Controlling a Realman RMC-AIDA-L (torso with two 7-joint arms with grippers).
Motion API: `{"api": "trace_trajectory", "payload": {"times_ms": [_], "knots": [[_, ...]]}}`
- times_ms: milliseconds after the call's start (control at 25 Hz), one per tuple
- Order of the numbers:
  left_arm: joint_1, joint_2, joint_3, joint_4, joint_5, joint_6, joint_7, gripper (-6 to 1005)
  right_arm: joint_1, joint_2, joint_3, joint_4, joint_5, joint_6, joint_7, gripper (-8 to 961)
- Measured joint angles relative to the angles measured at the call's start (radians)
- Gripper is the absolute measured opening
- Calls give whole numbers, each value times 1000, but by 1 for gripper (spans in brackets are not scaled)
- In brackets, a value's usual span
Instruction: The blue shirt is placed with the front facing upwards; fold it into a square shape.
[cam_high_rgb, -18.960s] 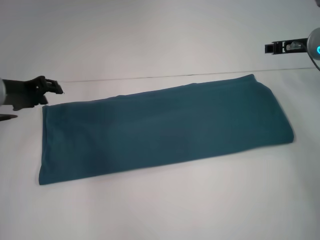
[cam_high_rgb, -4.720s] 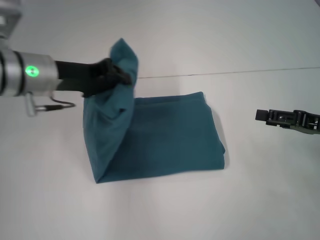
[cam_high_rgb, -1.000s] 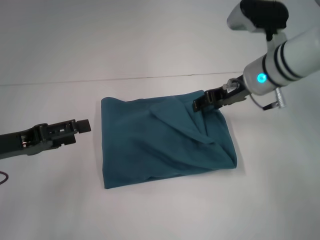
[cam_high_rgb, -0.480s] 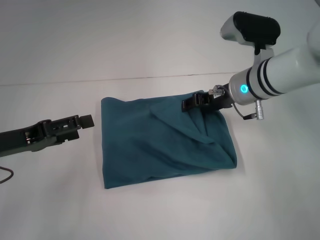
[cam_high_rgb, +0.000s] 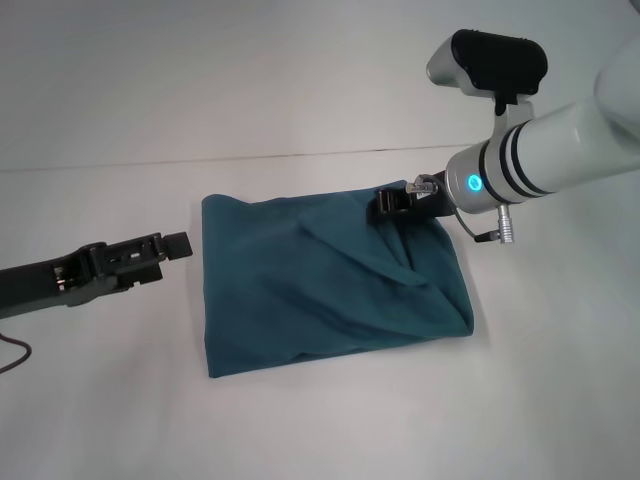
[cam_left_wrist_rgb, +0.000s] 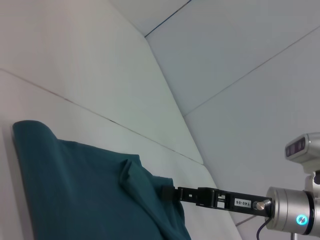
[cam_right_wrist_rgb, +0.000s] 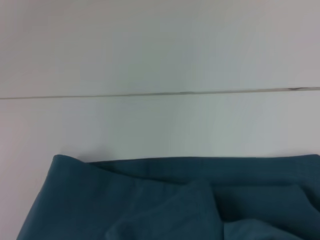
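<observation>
Blue shirt (cam_high_rgb: 330, 285): folded into a rough rectangle, flat on the counter (cam_high_rgb: 300, 420), near the middle of the head view; top layer wrinkled, with a diagonal ridge running from the upper middle toward the lower right corner; no lettering, collar or label showing.
Shirt in wrist views: same teal cloth (cam_left_wrist_rgb: 90, 195) seen from the left wrist, with a raised fold near the far corner; folded far edge (cam_right_wrist_rgb: 165, 200) filling the lower part of the right wrist view.
Right end effector (cam_high_rgb: 390, 205): at the shirt's far right corner, tip touching the cloth; also seen from the left wrist (cam_left_wrist_rgb: 167, 193), black fingers reaching into the fold; pinching or merely resting on the cloth, cannot tell.
Right arm: white, with a lit blue ring, reaching in from the upper right of the head view.
Left end effector (cam_high_rgb: 170, 245): raised over the counter, just beside the shirt's left edge, apart from the cloth; fingers spread.
Left arm: dark, stretching in from the left edge of the head view.
Counter: white, a thin dark seam (cam_high_rgb: 150, 163) running across it beyond the shirt.
</observation>
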Motion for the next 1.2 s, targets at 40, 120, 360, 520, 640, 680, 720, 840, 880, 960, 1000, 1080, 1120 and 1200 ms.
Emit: {"api": "trace_trajectory", "payload": {"times_ms": [40,120,360,520,640,680,720,840,880,960,1000,1080,1120,1200], "knots": [[0,0,0,0,0,0,0,931,0,0,-1,0,-1,-1,0,428],[1,-1,-1,0,0,0,1,931,-1,0,-1,0,-3,-2,0,327],[2,-1,-1,0,0,0,1,930,-7,-7,2,5,-4,-5,9,121],[-1,-1,-1,-11,0,-1,4,931,-18,-9,8,-32,1,-38,10,87],[-2,1,-1,-19,-1,-7,5,931,-42,-6,12,-116,9,-85,11,84],[-3,1,-1,-21,-1,-7,5,931,-51,-4,12,-143,13,-97,11,84],[-3,2,-1,-23,-4,-8,5,932,-57,-4,12,-158,17,-103,11,83],[-1,3,-1,-24,-10,-8,6,932,-67,-5,12,-179,35,-112,7,80],[0,3,-1,-24,-11,-8,7,932,-69,-7,12,-180,44,-113,3,79],[1,4,-1,-24,-12,-8,7,932,-70,-9,12,-182,61,-114,-2,78],[1,5,-1,-25,-12,-9,6,932,-70,-10,12,-186,68,-113,-3,78],[1,5,-1,-25,-12,-9,5,932,-71,-13,12,-198,75,-107,-3,78],[1,5,-1,-25,-12,-8,4,932,-71,-14,12,-205,78,-101,-3,78],[1,5,-1,-25,-12,-9,2,932,-72,-16,12,-209,82,-86,-3,79]]}}
